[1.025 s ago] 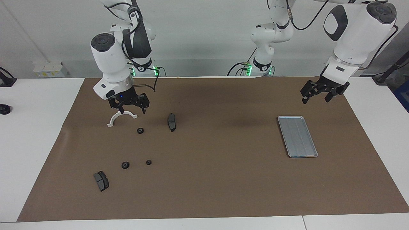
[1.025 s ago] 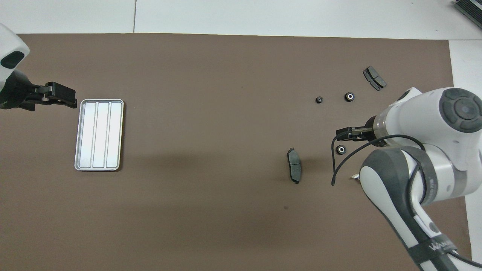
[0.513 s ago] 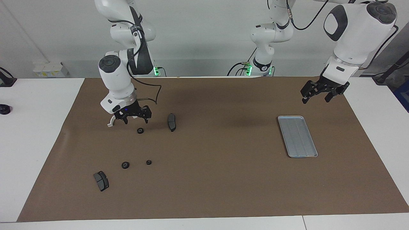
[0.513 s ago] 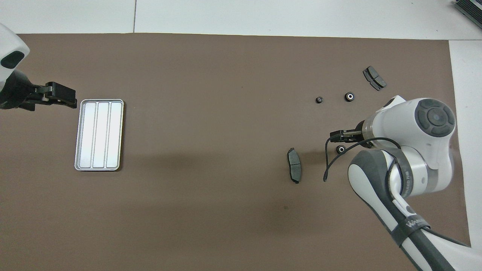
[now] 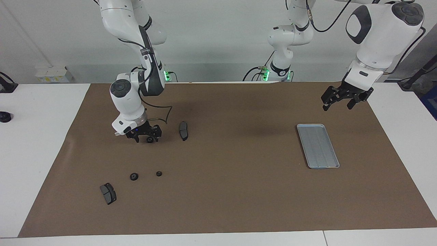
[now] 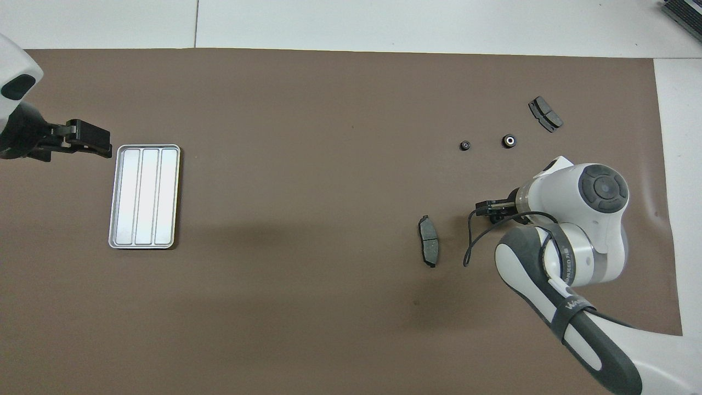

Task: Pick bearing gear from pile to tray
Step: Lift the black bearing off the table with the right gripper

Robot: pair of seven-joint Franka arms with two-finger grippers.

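My right gripper is down at the brown mat with a small black bearing gear between its fingers, which still stand apart. In the overhead view the right gripper covers that gear. Two more gears of the pile lie farther from the robots. The silver tray lies bare toward the left arm's end of the table. My left gripper waits open in the air over the mat, beside the tray's corner.
A dark brake pad lies beside the right gripper, toward the table's middle. Another brake pad lies farthest from the robots. Only one end of a white bracket shows past the right wrist.
The right arm has come down from over the white bracket onto the nearest gear, and its fingers have begun to narrow. The left arm has not moved.
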